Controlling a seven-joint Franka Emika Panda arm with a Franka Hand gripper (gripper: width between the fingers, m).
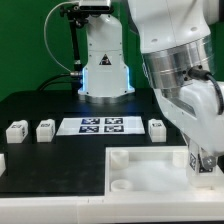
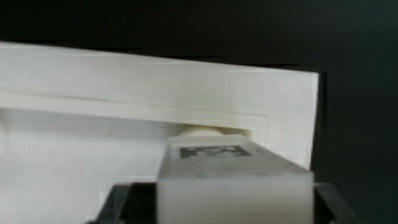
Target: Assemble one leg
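My gripper [image 2: 231, 205] is shut on a leg [image 2: 228, 175], a white block with a black-and-white tag on its face. The dark fingers [image 2: 135, 203] press both its sides. The leg stands in a round corner socket [image 2: 208, 130] of the large flat white tray-like piece [image 2: 107, 110]. In the exterior view the gripper [image 1: 203, 165] is low over that piece [image 1: 150, 170] at its corner on the exterior view's right, and the held leg shows below the hand. Three more legs stand on the black table: two [image 1: 15, 129] [image 1: 45, 128] at the exterior view's left, one [image 1: 157, 127] beside the arm.
The marker board [image 1: 100, 125] lies flat behind the tray-like piece. The robot base [image 1: 105, 70] stands at the back. A round socket [image 1: 120, 186] shows in the tray-like piece's near corner. The big arm body [image 1: 180, 70] fills the exterior view's right.
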